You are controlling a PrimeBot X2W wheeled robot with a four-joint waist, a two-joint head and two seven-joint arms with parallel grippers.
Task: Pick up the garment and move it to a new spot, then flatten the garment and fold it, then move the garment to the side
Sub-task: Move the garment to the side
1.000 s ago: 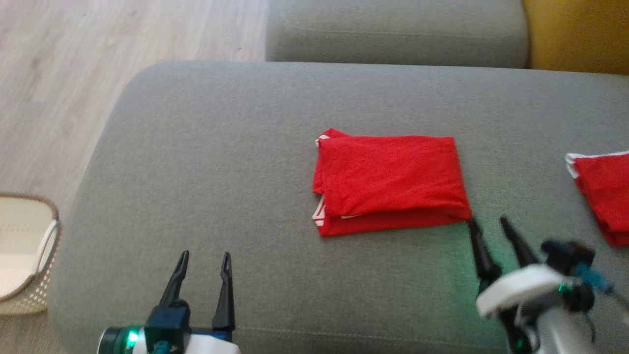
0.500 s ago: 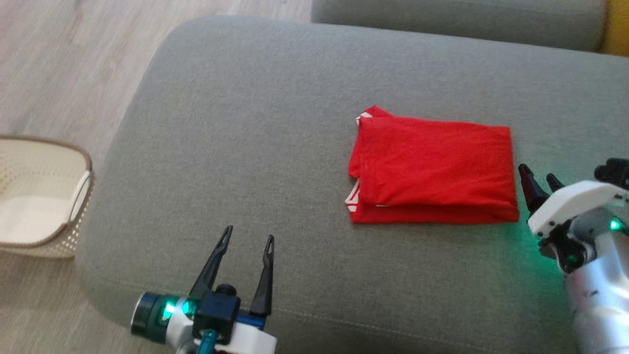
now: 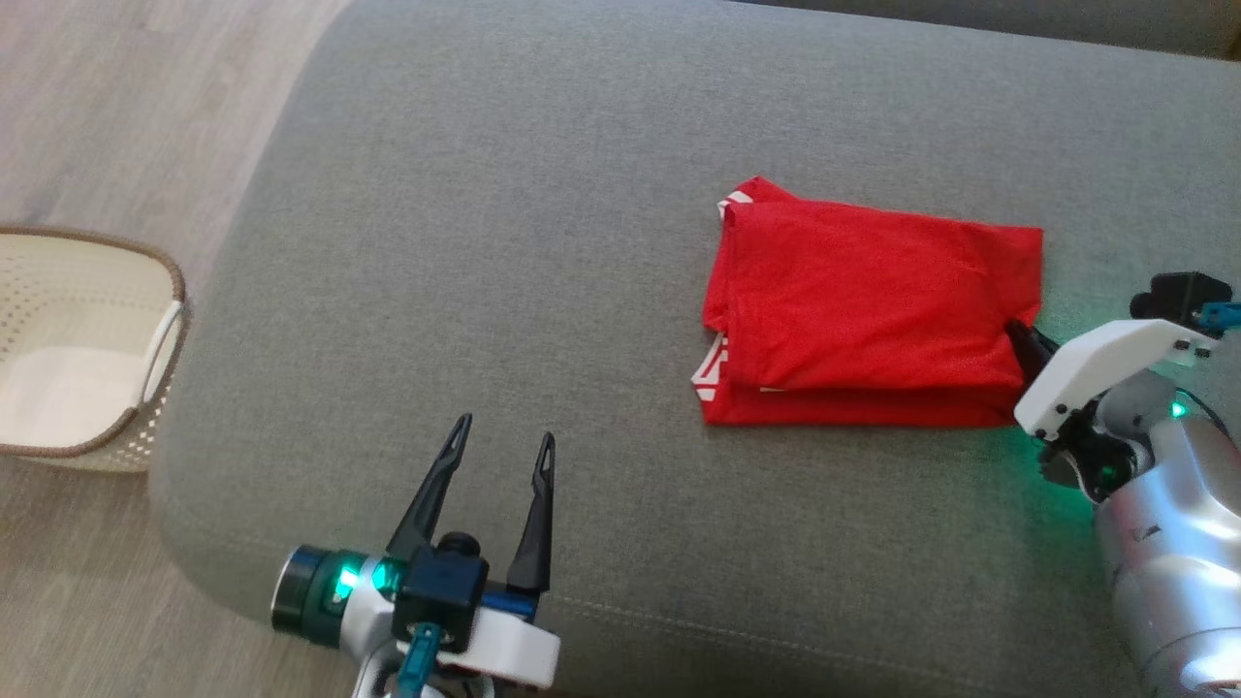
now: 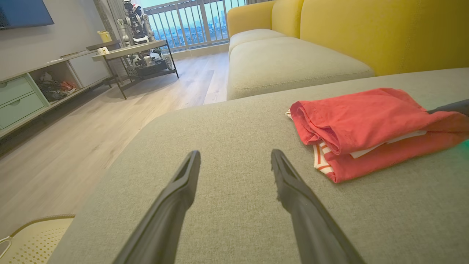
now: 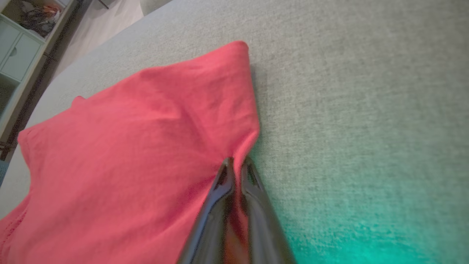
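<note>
Head view: the red garment (image 3: 873, 310) lies folded in a rough rectangle on the grey sofa cushion (image 3: 504, 194), right of centre, with white trim showing at its left edge. Your right gripper (image 3: 1018, 337) is at the garment's right edge, near its lower corner. Its dark fingers are mostly hidden by the white housing, but the tips meet the cloth. Your left gripper (image 3: 506, 428) is low on the cushion, well apart from the garment, with its fingers spread wide and nothing between them. A cream basket (image 3: 177, 291) sits on the wood floor (image 3: 107, 107) off the cushion's left end.

Left wrist view: the left gripper's (image 4: 235, 154) fingers stand wide over bare cushion. The garment (image 4: 366, 121) is ahead and to the right, with its stacked layers and striped trim facing you. One dark right finger (image 4: 452, 106) reaches onto its far right side. A yellow sofa (image 4: 366, 29) stands behind it.

Right wrist view: the right gripper (image 5: 238, 165) is pinched narrow on the garment's (image 5: 128, 146) edge, with red cloth caught between the fingers. A green glow (image 5: 366, 242) lies on the cushion beside them.
</note>
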